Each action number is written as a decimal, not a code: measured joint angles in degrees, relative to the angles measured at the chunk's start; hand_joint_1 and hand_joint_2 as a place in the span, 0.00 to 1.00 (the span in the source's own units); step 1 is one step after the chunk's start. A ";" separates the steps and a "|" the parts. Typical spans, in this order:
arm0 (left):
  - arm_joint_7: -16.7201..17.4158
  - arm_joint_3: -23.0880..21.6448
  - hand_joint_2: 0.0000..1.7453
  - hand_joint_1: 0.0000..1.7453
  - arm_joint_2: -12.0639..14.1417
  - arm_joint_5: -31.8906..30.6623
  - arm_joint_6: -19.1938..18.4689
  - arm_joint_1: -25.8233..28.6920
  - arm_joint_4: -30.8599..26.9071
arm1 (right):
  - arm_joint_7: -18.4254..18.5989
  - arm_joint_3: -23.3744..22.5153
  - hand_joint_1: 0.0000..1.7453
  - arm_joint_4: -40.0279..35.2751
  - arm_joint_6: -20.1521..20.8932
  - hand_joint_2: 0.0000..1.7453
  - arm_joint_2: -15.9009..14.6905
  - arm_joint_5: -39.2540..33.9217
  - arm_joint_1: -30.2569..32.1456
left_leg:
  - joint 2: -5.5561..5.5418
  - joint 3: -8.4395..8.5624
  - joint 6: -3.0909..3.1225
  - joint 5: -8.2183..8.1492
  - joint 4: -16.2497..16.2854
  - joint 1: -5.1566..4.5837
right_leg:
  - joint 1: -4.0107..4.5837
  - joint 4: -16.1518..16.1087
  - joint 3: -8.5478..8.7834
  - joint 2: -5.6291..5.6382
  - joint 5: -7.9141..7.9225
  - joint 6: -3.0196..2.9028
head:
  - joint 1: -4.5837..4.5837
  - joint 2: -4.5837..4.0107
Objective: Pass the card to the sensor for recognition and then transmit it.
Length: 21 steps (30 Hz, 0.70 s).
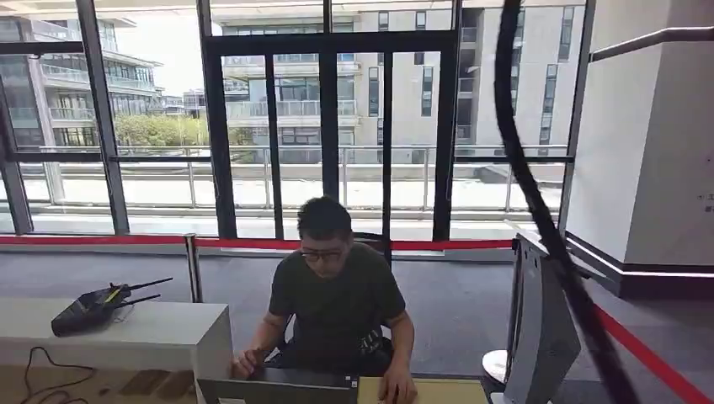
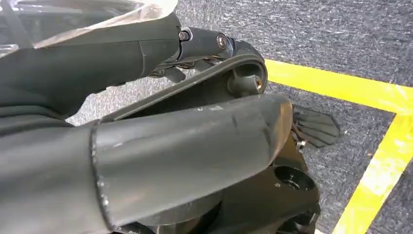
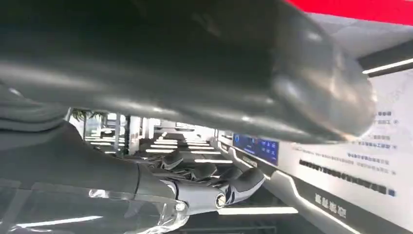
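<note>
My left hand (image 2: 195,97) hangs low over the carpet. A hollow dark shell of my own body with a rounded end shows between its dark fingers (image 2: 204,41) and its thick grey thumb (image 2: 195,141), which pinch nothing. My right hand (image 3: 209,187) has its fingers stretched out, apart from the thumb (image 3: 195,73), with nothing between them. In the head view a grey upright sensor post (image 1: 539,337) stands at the lower right, beside the desk.
A person (image 1: 337,303) sits behind the desk (image 1: 438,391), hands at a laptop (image 1: 278,389). A white counter (image 1: 126,337) at the left carries a black router (image 1: 93,307). A black cable (image 1: 539,202) crosses the right side. Red barrier tape (image 1: 253,242) runs behind. Yellow floor lines (image 2: 370,92) mark the carpet.
</note>
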 joint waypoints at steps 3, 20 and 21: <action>-0.17 0.00 0.00 0.00 0.00 0.09 0.11 -0.03 0.00 | -0.55 -0.59 0.00 2.06 -1.90 0.00 0.90 -0.76 0.24 | 0.01 0.01 0.00 0.00 0.00 0.00 | 0.00 0.00 -0.01 0.00 0.00 0.00 | 0.00 0.00; -1.03 0.02 0.00 0.00 0.00 0.44 1.05 -0.18 -0.02 | -8.04 -0.94 0.00 23.74 -12.39 0.00 6.99 -9.07 0.63 | 0.02 -0.02 -0.01 0.00 -0.01 0.05 | 0.04 0.00 0.00 0.00 -0.03 -0.01 | 0.02 0.00; -1.03 0.02 0.00 0.00 0.00 0.52 1.07 -0.18 -0.02 | -8.46 -0.89 0.00 25.07 -13.00 0.00 7.19 -9.35 0.59 | 0.02 -0.02 -0.01 0.00 -0.01 0.04 | 0.04 0.00 0.00 0.00 -0.02 -0.01 | -0.02 0.00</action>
